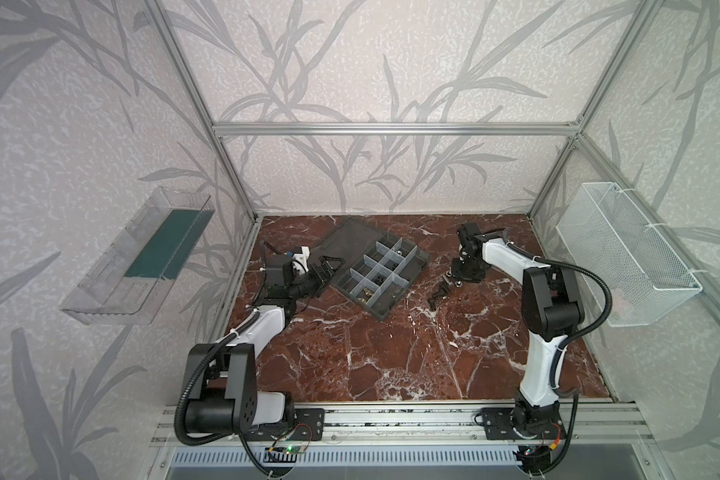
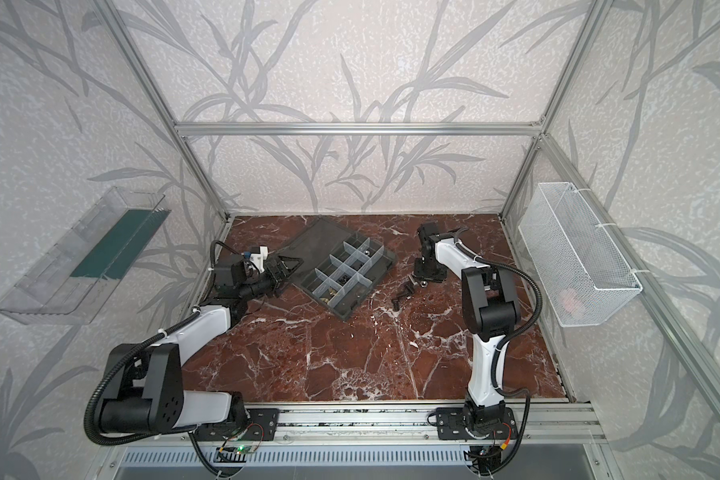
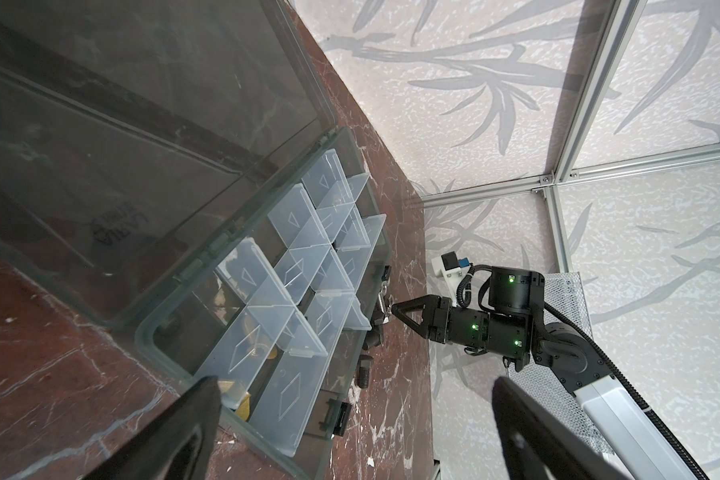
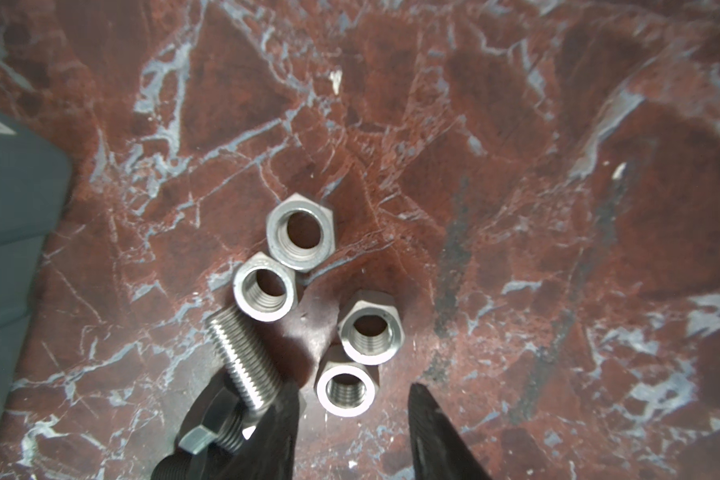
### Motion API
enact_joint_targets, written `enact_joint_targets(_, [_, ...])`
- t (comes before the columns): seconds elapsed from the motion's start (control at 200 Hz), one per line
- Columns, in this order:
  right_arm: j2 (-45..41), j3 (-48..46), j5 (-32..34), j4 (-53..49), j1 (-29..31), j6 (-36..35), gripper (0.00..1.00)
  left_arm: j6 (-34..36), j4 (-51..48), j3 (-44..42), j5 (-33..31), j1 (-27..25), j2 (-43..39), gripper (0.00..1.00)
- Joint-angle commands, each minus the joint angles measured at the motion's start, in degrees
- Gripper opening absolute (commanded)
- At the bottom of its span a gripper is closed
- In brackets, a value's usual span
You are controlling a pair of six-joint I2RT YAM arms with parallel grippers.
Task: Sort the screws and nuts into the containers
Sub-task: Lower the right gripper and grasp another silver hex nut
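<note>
The dark grey organizer box [image 1: 408, 279] lies open on the marble, its containers [image 1: 378, 269] walled by whitish dividers [image 3: 296, 232]. Some cells hold brass nuts [image 1: 364, 296], dark screws [image 1: 378, 282] and a silver nut [image 1: 397, 252]. Right of the box lie loose dark screws [image 1: 438, 291] [image 3: 362, 374]. My right gripper [image 4: 352, 419] points down over several silver nuts [image 4: 301, 237], partly closed and still closing, its fingertips [image 4: 283, 415] just short of the nearest nut [image 4: 346, 388] and beside a threaded screw [image 4: 246, 365]. My left gripper [image 3: 354, 436] hovers open and empty at the box's left edge [image 1: 329, 268].
The box's flat lid [image 1: 346, 241] lies folded back toward the rear wall. A white mesh basket [image 1: 624, 253] hangs on the right wall. A clear bin [image 1: 138, 253] hangs on the left wall. Aluminium frame posts [image 1: 551, 178] edge the marble floor.
</note>
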Motion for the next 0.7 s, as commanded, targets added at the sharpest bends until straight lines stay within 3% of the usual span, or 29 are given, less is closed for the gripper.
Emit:
enact_joint_targets(0.0, [1.1, -0.7, -0.4, 0.3, 0.0, 0.7, 0.45, 0.4, 0.4, 1.6, 0.4, -0.1, 0.2, 1.0])
enact_joint_targets(0.695, [3.3, -4.1, -2.3, 2.2, 0.2, 1.2, 0.39, 0.2, 1.0, 1.0, 0.3, -0.2, 0.5, 0.99])
